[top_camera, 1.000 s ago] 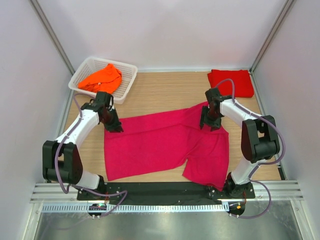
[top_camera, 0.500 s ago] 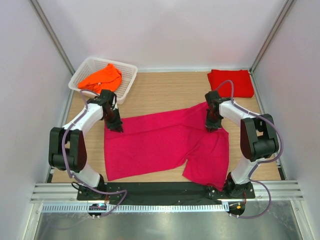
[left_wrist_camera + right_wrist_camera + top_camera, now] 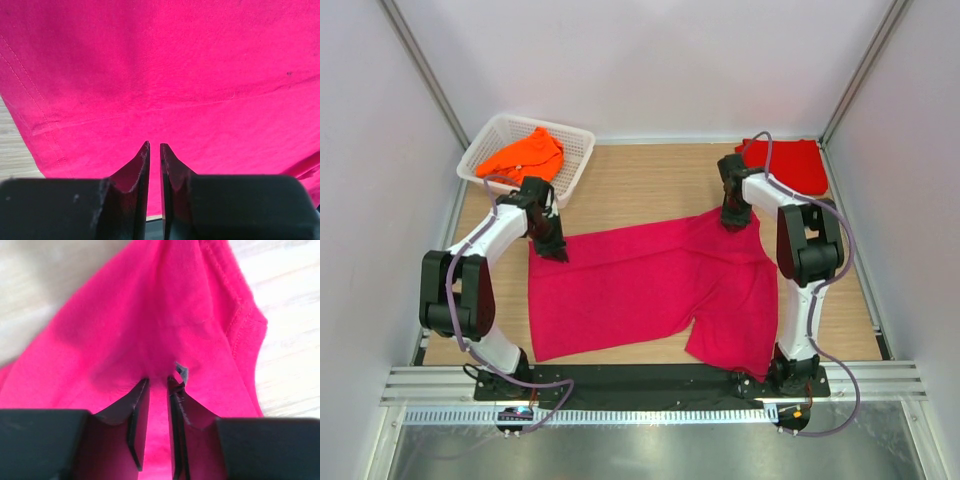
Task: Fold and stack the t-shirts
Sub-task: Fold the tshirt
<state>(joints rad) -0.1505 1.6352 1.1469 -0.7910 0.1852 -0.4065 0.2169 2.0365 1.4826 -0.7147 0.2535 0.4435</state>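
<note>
Top external: the magenta-pink t-shirt (image 3: 650, 285) is lying spread open across the middle of the wooden table (image 3: 640, 185). The left gripper (image 3: 558, 252) is sitting on its far-left corner, and the right gripper (image 3: 735, 218) is at a raised peak on its far edge. The red t-shirt (image 3: 790, 165) is lying folded at the far-right corner. The orange t-shirt (image 3: 523, 155) is lying bunched in the white basket (image 3: 575, 165) at far left.

Left wrist: the jaws are closing to a thin slit over the pink cloth (image 3: 175, 65) near its hem, holding nothing.

Right wrist: the jaws are slightly open over a gathered fold of the pink cloth (image 3: 165, 315), with creases converging at the fingertips.
</note>
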